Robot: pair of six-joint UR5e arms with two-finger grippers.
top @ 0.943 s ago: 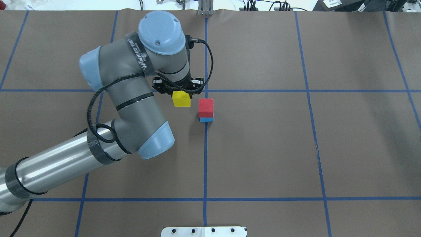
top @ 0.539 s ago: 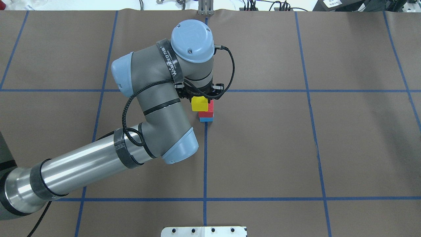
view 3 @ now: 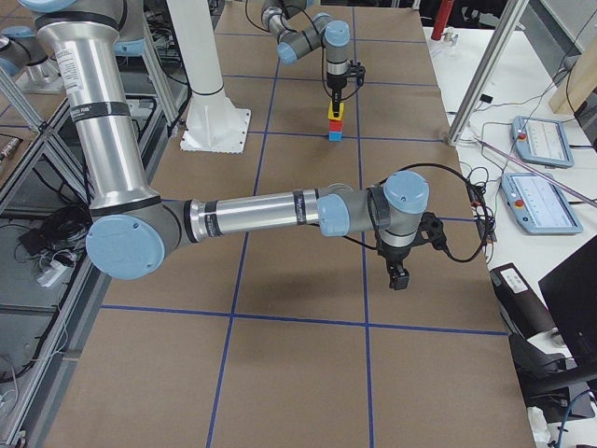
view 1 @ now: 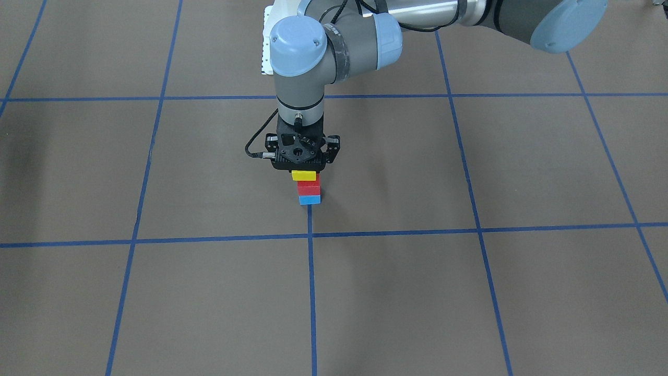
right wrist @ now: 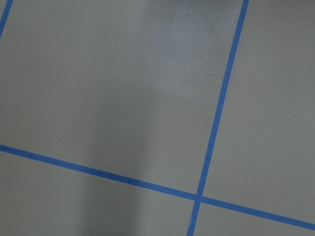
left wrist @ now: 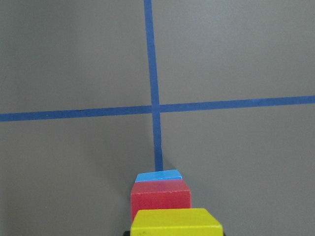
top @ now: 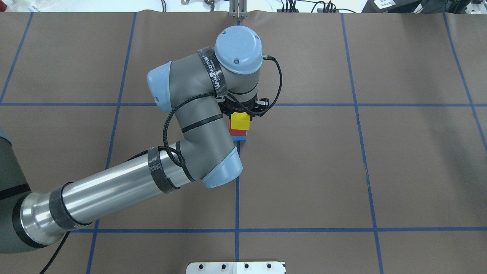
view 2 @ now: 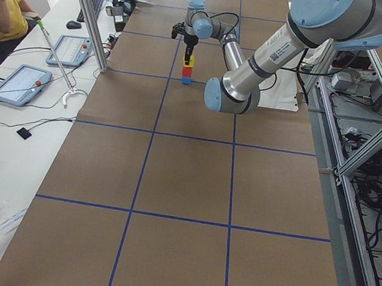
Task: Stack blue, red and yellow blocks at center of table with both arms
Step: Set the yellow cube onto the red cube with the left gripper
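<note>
My left gripper (top: 241, 114) is shut on the yellow block (top: 240, 121) and holds it right over the red block (top: 237, 132), which sits on the blue block (top: 239, 139) at the table's middle grid crossing. In the front view the yellow block (view 1: 304, 175) is a little offset on the red block (view 1: 308, 186) and the blue block (view 1: 309, 199). I cannot tell whether yellow touches red. The left wrist view shows yellow (left wrist: 174, 222), red (left wrist: 160, 196) and blue (left wrist: 158, 175) in line. My right gripper (view 3: 399, 275) hangs over bare table far from the stack; I cannot tell whether it is open.
The brown table cover has a blue tape grid (top: 237, 190). The white robot base plate (top: 236, 267) is at the near edge. Tablets (view 3: 536, 140) and metal posts stand beside the table on the operators' side. An operator (view 2: 3, 4) sits at a side desk.
My left arm has carried the yellow block to the right, from beside the red-on-blue stack to right over it. The stack has not moved.
</note>
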